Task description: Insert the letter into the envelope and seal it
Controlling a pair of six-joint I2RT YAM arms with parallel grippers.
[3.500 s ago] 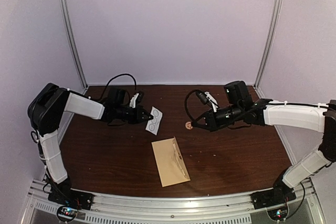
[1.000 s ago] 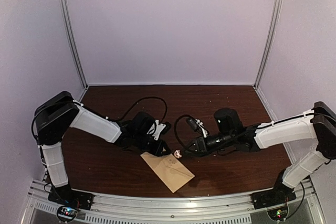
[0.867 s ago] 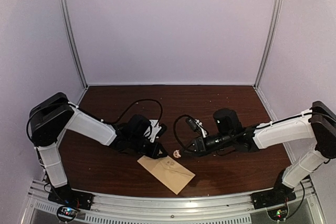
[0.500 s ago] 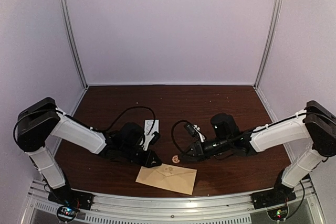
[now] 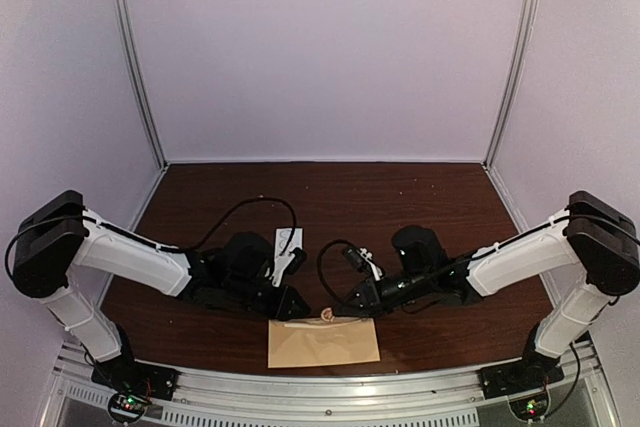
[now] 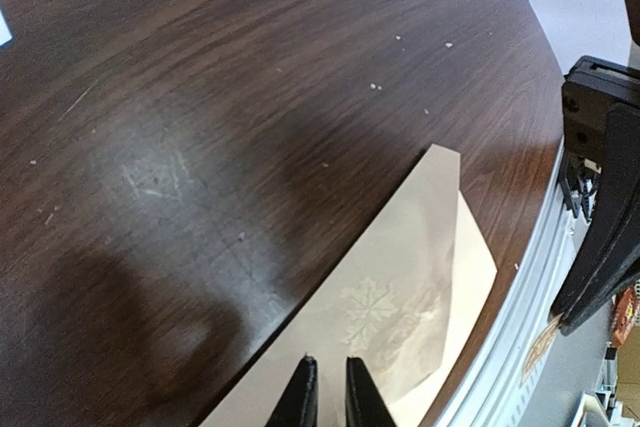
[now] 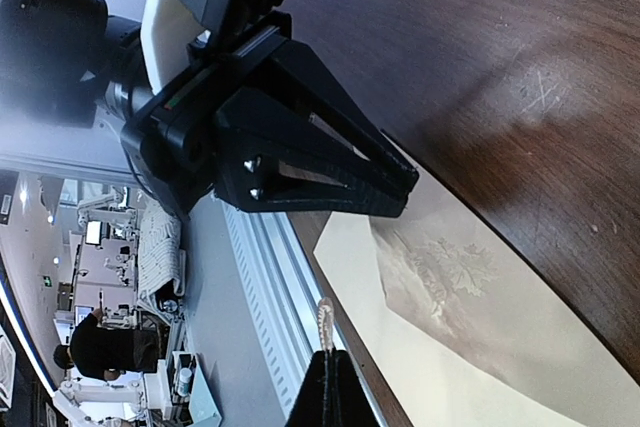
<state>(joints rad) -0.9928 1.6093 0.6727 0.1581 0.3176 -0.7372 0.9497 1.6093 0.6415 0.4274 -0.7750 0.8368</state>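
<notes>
The tan envelope (image 5: 323, 342) lies flat along the table's front edge, its snowflake-printed pointed flap (image 6: 395, 312) folded down. My left gripper (image 5: 297, 308) is low over its back left part. In the left wrist view its jaws (image 6: 330, 362) are all but shut, with nothing between them and the tips on the paper. My right gripper (image 5: 341, 308) hovers just behind the envelope's back edge. It is shut on a small round brownish sticker (image 7: 323, 319), which shows edge-on above the fingertips (image 7: 325, 352). The letter is not in view.
A small white card with round stickers (image 5: 287, 241) lies on the dark wood table behind my left gripper. An aluminium rail (image 5: 320, 389) runs along the front edge, right next to the envelope. Black cables loop off both wrists. Pale walls enclose the table.
Both grippers have moved toward the front edge. The envelope has slid forward under my left gripper and turned from diagonal to parallel with the rail. The right gripper has kept hold of the sticker.
</notes>
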